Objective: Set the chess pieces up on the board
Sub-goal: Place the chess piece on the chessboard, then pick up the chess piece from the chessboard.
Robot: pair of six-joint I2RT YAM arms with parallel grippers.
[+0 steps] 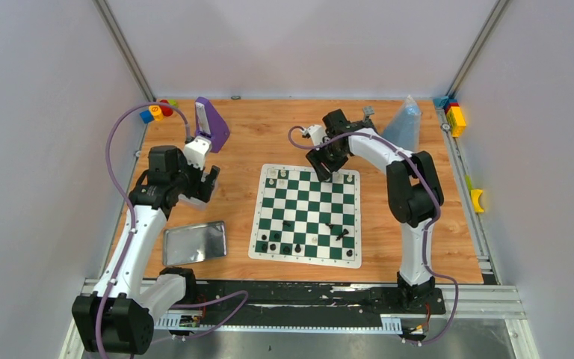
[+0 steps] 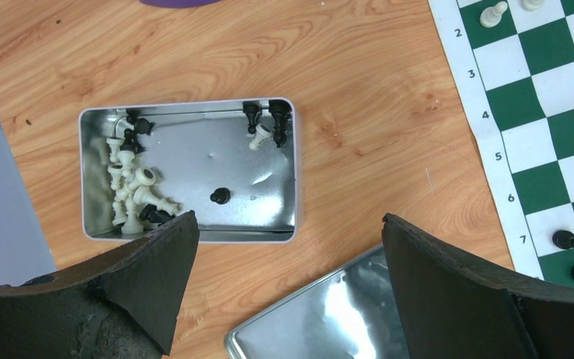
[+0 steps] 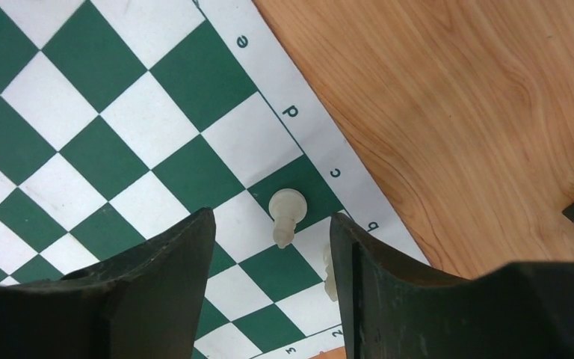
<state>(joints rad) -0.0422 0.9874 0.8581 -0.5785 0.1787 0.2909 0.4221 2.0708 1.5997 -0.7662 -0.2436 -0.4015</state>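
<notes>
The green and white board (image 1: pixel 310 206) lies mid-table. My right gripper (image 1: pixel 327 170) hovers over its far edge, open. In the right wrist view a white chess piece (image 3: pixel 286 203) stands free on a green edge square between the fingers of that gripper (image 3: pixel 273 217). A second white piece (image 3: pixel 329 273) is half hidden by the right finger. Black pieces (image 1: pixel 299 243) stand along the board's near rows, and three lie tipped over (image 1: pixel 340 233). My left gripper (image 2: pixel 290 218) is open and holds nothing. It hangs above an open tin (image 2: pixel 194 149) that holds several black and white pieces.
The shiny tin lid (image 1: pixel 194 241) lies left of the board, near the front edge. A purple object (image 1: pixel 211 123) and coloured blocks (image 1: pixel 157 112) sit at the back left. A clear bluish bag (image 1: pixel 403 123) and yellow blocks (image 1: pixel 456 118) sit at the back right.
</notes>
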